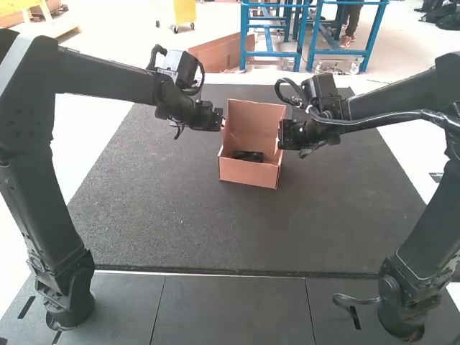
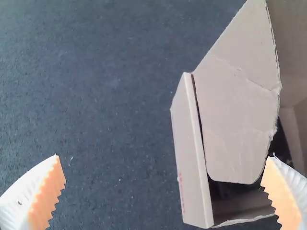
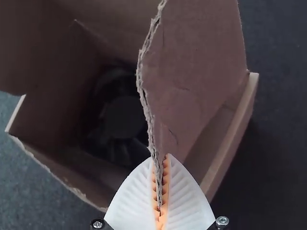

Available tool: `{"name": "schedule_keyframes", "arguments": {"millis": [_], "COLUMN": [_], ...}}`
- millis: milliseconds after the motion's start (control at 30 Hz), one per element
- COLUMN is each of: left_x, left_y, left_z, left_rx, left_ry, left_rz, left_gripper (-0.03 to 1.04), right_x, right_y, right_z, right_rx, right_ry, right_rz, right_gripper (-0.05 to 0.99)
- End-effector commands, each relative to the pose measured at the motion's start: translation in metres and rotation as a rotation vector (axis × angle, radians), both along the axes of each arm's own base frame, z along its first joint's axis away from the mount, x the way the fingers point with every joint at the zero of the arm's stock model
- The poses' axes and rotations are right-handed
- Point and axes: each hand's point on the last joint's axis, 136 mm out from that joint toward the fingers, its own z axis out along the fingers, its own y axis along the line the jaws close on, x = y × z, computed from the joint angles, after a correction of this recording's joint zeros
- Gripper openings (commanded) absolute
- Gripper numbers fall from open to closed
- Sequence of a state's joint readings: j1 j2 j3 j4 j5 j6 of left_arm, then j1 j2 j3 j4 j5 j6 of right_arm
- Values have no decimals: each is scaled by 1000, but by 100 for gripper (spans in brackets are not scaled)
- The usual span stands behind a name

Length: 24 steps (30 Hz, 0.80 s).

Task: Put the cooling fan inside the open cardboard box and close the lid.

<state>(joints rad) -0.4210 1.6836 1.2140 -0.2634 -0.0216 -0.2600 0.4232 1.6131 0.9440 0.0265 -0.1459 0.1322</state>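
One cooling fan (image 3: 117, 122) inside the open cardboard box (image 1: 248, 172) on the counter (image 1: 165, 215) (lid (image 1: 255, 118) upright, far side). Right end effector (image 3: 160, 191) pinched shut on right flap (image 3: 192, 72); left end effector (image 1: 217, 121) wide open, empty, at left flap (image 2: 235, 120).

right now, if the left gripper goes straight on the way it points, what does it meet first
Most likely the side flap of the box, which stands just ahead of the open left gripper. Depth is unclear; it could slip past onto the mat.

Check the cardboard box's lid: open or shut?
Open. The lid stands upright behind the cardboard box, cooling fan visible inside; the right pincer pinches a side flap.
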Motion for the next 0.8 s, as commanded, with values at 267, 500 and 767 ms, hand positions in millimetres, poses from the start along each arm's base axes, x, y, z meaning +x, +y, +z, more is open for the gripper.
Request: {"name": "schedule_keyframes", "arguments": {"millis": [267,500,767], "left_x": [-19,-26,-35], "left_y": [4,8,13], "left_z": [10,10,19], "left_rx": [-42,-39,-29], "left_ry": [-30,-33,-46], "left_rz": [5,10,3], "left_gripper": [97,97,97], "right_x": [-20,-23,-14], "right_y": [8,0,0], "right_z": [-11,-21,-8], "right_rx": [-13,-85,-95], "right_ry": [7,-8,-35], "right_rz": [35,51,35], "right_gripper": [-1,-1,36]}}
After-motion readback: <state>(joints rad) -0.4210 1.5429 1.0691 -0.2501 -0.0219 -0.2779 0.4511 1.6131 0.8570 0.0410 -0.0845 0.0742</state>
